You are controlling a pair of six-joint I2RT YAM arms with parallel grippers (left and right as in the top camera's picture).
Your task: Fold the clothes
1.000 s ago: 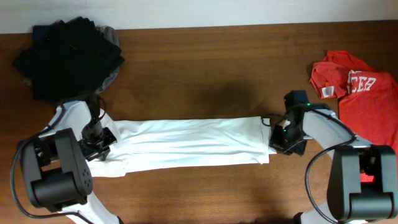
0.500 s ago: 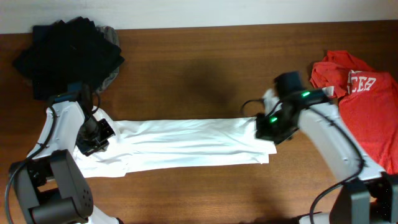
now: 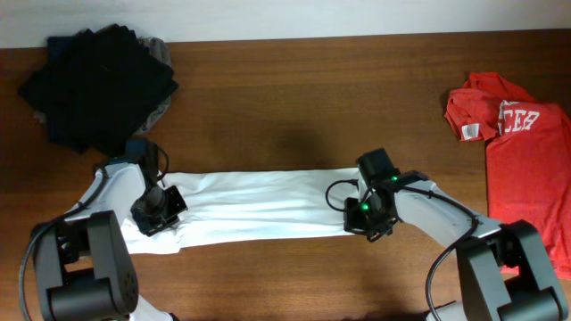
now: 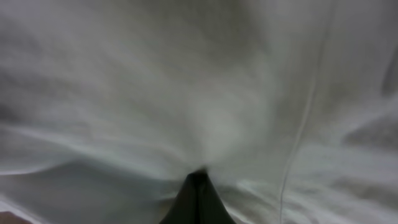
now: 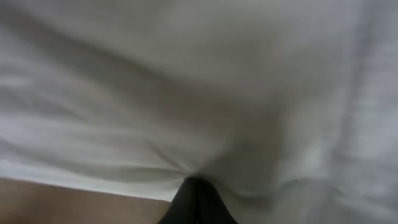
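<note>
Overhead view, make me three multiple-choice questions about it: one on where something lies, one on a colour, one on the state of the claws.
1. Where on the table does the red T-shirt lie?
A far right; B far left; C centre.
2. What colour is the long T-shirt stretched between the two arms?
A black; B white; C red.
3. How do the left claw and the right claw stand?
A both open; B both shut on the long T-shirt; C only one shut.

Answers:
1 A, it lies at the right edge.
2 B, the stretched strip is white.
3 B, each wrist view shows fingertips pinched together into white cloth.
</note>
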